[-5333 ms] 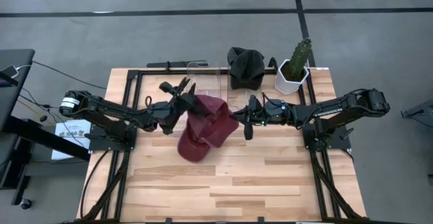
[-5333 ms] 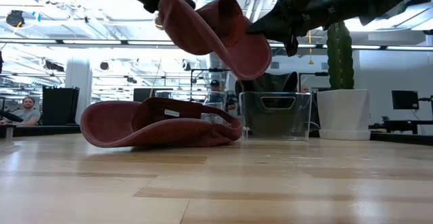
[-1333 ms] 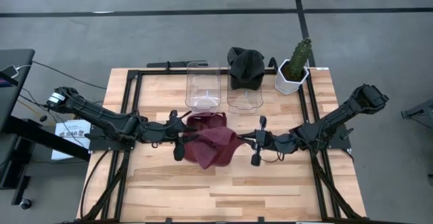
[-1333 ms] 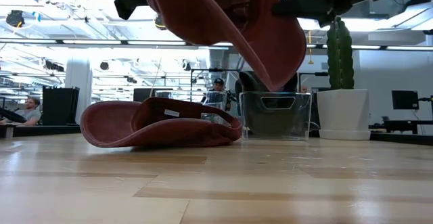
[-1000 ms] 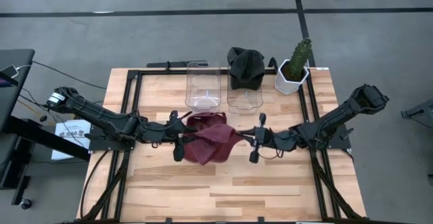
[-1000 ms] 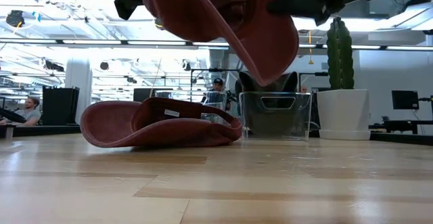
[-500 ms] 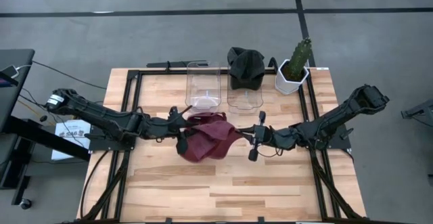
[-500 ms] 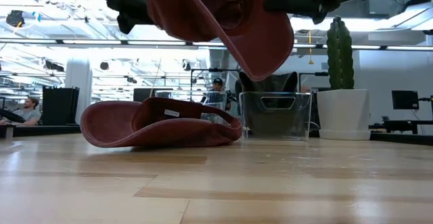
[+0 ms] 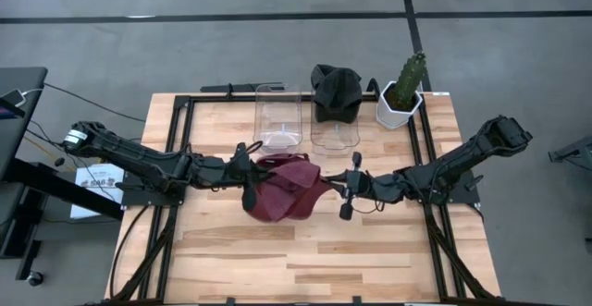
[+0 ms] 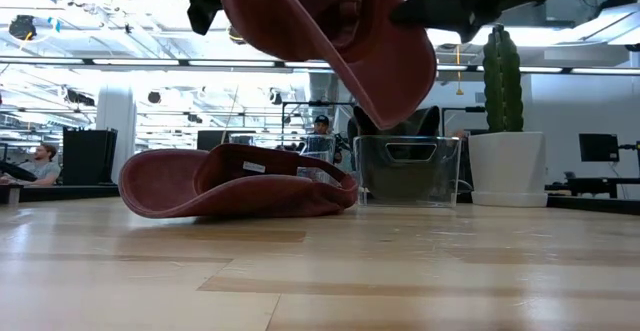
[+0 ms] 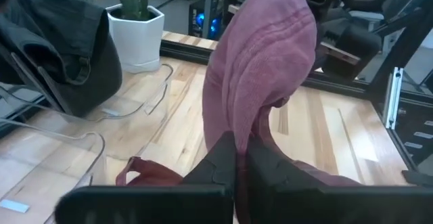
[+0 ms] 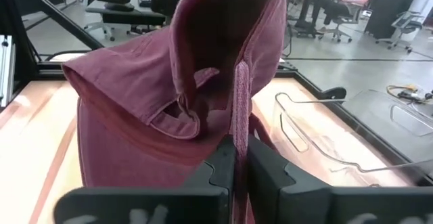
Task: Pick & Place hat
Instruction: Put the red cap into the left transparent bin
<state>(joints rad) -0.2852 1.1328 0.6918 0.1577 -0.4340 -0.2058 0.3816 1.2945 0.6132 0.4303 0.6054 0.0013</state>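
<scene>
Your held hat (image 9: pixel 294 184) hangs in the air over the middle of the wooden surface (image 9: pixel 370 250), pinched from both sides. The left pincer (image 9: pixel 248 175) is clamped tight on its fabric at one edge, and the right pincer (image 9: pixel 344 188) is clamped tight on a fold at the opposite edge. The wrist views show each pair of fingers pressed together with maroon cloth between them.

Open room: the near half of the surface, toward the front edge, is bare wood in the high view. The far edge is crowded. Black frame rails (image 9: pixel 180 149) run along both sides.

Count of items:
- Two maroon hats. The second hat (image 10: pixel 235 183) lies flat on the surface beneath the held one, clear of it in the low view.
- Two clear plastic bins (image 9: pixel 277 116), side by side at the far edge, just behind the hats.
- One black cap, in the right-hand bin.
- One cactus (image 9: pixel 410 70) in a white pot (image 9: pixel 396 110), at the far right corner.

Beyond the surface the low view shows an open workshop with ceiling lights, monitors and desks. One person (image 10: pixel 40 163) sits at the left of that view, and another person (image 10: pixel 321 126) shows behind the bins. The floor around the rig is grey concrete.
</scene>
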